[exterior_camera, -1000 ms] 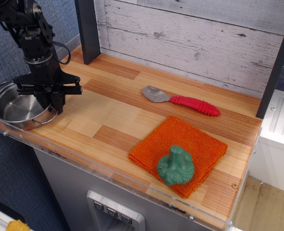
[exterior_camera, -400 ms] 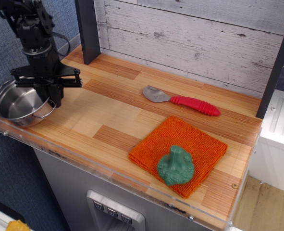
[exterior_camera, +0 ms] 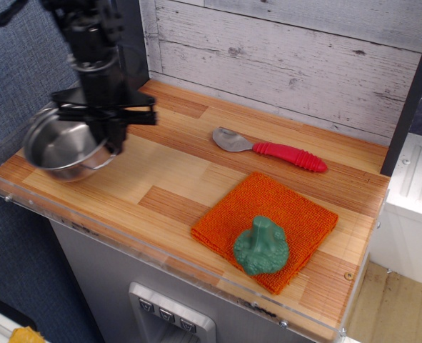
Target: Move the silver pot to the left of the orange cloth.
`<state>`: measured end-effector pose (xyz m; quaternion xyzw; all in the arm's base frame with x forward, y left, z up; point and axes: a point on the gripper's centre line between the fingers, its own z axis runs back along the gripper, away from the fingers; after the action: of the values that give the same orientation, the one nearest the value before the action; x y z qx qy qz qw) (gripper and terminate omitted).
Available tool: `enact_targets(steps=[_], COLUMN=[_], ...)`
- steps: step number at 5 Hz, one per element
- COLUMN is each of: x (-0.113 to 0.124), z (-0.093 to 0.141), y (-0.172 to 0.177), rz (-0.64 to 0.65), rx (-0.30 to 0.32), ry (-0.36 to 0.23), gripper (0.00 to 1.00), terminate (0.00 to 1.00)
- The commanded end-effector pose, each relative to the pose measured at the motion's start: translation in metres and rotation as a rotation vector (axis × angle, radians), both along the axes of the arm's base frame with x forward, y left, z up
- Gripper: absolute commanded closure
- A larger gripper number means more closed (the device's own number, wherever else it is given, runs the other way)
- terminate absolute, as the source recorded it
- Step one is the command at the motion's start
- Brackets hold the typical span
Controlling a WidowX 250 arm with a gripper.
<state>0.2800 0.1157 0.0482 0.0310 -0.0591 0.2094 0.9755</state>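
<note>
The silver pot [exterior_camera: 62, 148] is lifted off the wooden counter at the left, tilted, and hangs from my gripper [exterior_camera: 105, 140], which is shut on its right rim. The arm comes down from the top left. The orange cloth [exterior_camera: 268, 224] lies flat near the front right of the counter, well to the right of the pot, with a green broccoli toy [exterior_camera: 260, 247] standing on its front part.
A red-handled metal spoon [exterior_camera: 271, 148] lies behind the cloth. A dark post [exterior_camera: 128, 43] stands at the back left by the plank wall. A clear acrylic lip [exterior_camera: 125, 241] runs along the counter's front edge.
The gripper has risen and moved right with the pot, which has left the counter's left end and now hangs tilted in the air.
</note>
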Motion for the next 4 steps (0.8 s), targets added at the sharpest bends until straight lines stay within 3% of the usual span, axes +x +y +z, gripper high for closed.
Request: enact_targets(steps=[1,3,4], x=[0.012,0.018,0.022], z=[0.016,0.014,0.01], y=[-0.035,-0.06,-0.072], rz=[0.084,0.251,0.276], rx=[-0.083,-0.153,-0.135], ry=[-0.044,-0.129,-0.108], gripper=[1.0,1.0,1.0], terminate=[0.0,0.0,0.0])
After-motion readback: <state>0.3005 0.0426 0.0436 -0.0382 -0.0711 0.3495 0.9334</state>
